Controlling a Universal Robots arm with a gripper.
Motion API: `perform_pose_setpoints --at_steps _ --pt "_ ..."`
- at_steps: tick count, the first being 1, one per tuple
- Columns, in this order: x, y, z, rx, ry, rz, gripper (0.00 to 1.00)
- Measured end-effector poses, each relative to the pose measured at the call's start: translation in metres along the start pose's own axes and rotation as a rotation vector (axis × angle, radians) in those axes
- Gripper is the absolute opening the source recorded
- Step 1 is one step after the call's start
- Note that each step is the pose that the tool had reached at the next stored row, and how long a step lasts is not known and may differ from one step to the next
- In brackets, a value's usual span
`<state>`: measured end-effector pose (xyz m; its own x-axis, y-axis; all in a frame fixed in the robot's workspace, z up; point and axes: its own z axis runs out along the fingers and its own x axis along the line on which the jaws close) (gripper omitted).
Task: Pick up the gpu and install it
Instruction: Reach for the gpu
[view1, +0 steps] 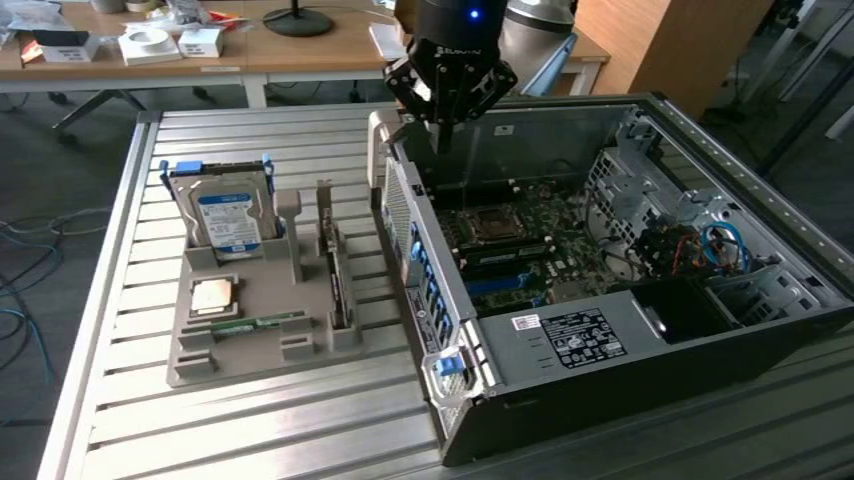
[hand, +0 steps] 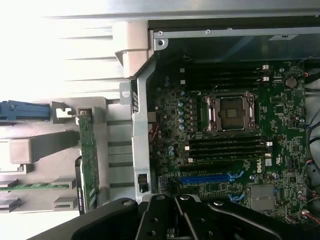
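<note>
Silver metal strips make up the big table (view1: 240, 140). On it lies a black computer box (view1: 641, 400) with its side open, so the green board (view1: 534, 250) inside shows. Beside the box sits a grey plastic tray (view1: 260, 290).

A black robot gripper (view1: 442, 120) hangs over the edge of the open box. Its jaws are squeezed tight together, with nothing between them.

The gpu (view1: 336, 285), a thin dark card with a silver metal end, stands on its edge in the tray, on the side nearest the box. It is well apart from the gripper.

So the job looks not yet begun. The card has not been picked up, and the long blue slot (hand: 210, 177) has no card in it.
</note>
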<state>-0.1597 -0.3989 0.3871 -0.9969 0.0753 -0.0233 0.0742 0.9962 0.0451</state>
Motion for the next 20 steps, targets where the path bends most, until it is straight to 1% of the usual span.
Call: perform_pose_setpoints --at_steps 20 --pt "0.029 -0.0021 0.0015 0.0 0.0 0.0 0.11"
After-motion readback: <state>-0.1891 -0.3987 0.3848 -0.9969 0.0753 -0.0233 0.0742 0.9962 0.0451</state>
